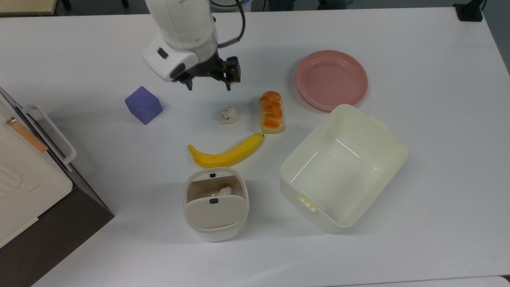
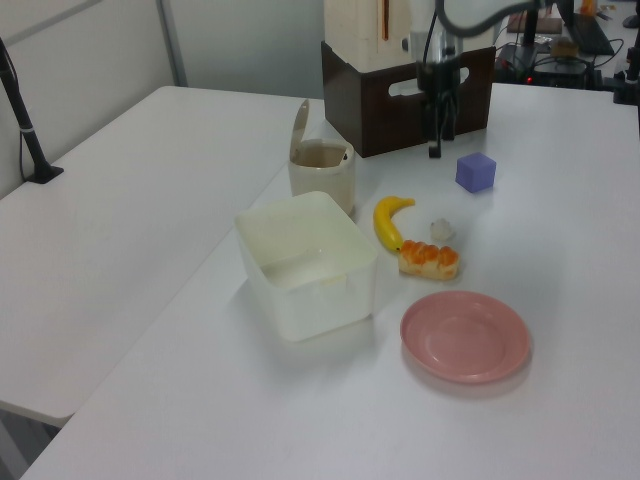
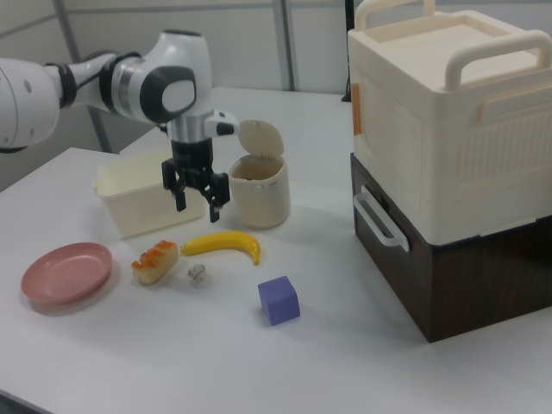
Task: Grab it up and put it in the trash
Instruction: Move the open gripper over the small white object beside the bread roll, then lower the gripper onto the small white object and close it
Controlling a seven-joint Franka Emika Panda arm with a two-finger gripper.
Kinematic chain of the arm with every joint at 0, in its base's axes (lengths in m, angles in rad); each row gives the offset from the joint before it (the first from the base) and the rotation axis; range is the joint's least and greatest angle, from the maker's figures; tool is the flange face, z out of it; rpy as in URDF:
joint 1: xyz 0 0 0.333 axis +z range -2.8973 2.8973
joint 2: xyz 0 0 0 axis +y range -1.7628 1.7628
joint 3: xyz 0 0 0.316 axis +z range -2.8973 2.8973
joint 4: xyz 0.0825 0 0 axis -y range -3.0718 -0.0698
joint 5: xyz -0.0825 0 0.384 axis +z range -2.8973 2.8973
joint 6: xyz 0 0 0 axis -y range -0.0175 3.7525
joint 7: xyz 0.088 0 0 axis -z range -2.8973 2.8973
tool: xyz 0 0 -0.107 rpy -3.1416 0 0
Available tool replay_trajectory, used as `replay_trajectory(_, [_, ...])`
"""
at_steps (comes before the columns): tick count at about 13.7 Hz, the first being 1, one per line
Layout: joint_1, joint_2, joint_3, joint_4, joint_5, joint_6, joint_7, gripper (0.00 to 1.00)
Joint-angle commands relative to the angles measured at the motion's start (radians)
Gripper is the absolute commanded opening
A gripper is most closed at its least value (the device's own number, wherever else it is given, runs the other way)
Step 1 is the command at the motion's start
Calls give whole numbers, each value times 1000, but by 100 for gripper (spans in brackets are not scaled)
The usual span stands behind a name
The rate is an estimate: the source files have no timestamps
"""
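The small crumpled white paper ball (image 1: 228,114) (image 2: 441,230) (image 3: 197,272) lies on the table between the purple cube and the bread roll. My gripper (image 1: 208,86) (image 3: 197,210) (image 2: 434,145) hangs open above the table, up and slightly left of the ball in the top view, holding nothing. The trash, a small off-white bin (image 1: 215,217) (image 2: 322,172) (image 3: 259,191), stands below the banana in the top view with its beige flap tilted open. Another crumpled paper (image 1: 225,190) lies inside it.
A purple cube (image 1: 143,105), an orange-glazed bread roll (image 1: 271,111) and a banana (image 1: 225,153) surround the ball. A pink plate (image 1: 331,79) and a large cream tub (image 1: 392,149) sit on the top view's right. A cream box on a brown base (image 1: 36,191) fills the top view's left edge.
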Motion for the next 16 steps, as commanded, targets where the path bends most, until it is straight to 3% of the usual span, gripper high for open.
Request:
replay_trajectory(1, [50, -42, -6, -168, 16, 169, 21, 91])
replay_trajectory(6, [99, -42, -9, -274, 7, 278, 21, 91])
replay_trajectory(9, [104, -39, -8, -379, 7, 430, 22, 91])
replay_trajectory(14, [77, -6, -9, -390, 7, 523, 22, 90])
replay_trajectory(16, [80, 7, -11, -390, 7, 526, 22, 83])
